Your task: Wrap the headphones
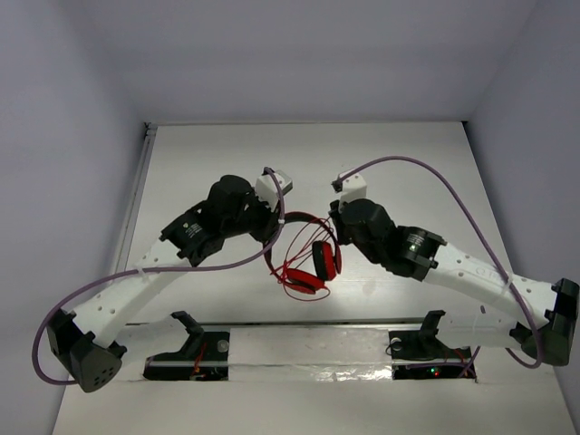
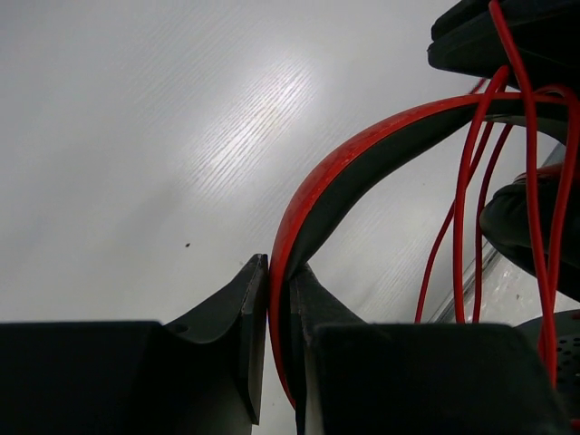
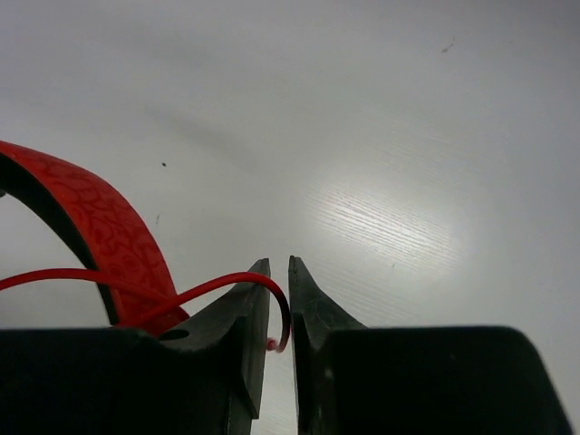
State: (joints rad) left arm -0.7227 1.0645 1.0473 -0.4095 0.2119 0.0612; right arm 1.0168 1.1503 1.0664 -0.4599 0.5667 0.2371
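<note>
The red headphones (image 1: 322, 261) hang above the white table (image 1: 408, 163) between both arms, ear cups low and thin red cable (image 1: 294, 281) looped under them. My left gripper (image 1: 273, 237) is shut on the black-and-red headband (image 2: 362, 154); its fingertips (image 2: 256, 299) pinch the band's edge, and cable strands (image 2: 462, 227) hang to the right. My right gripper (image 1: 337, 223) stands beside the headband (image 3: 109, 227). In the right wrist view its jaws (image 3: 279, 267) are a narrow gap apart, and the cable is pinched in that gap near its end.
Thick purple robot cables arc over each arm, one on the left (image 1: 91, 290) and one on the right (image 1: 453, 190). Grey walls close in the table at the back and sides. Arm bases and a mounting rail (image 1: 308, 349) line the near edge.
</note>
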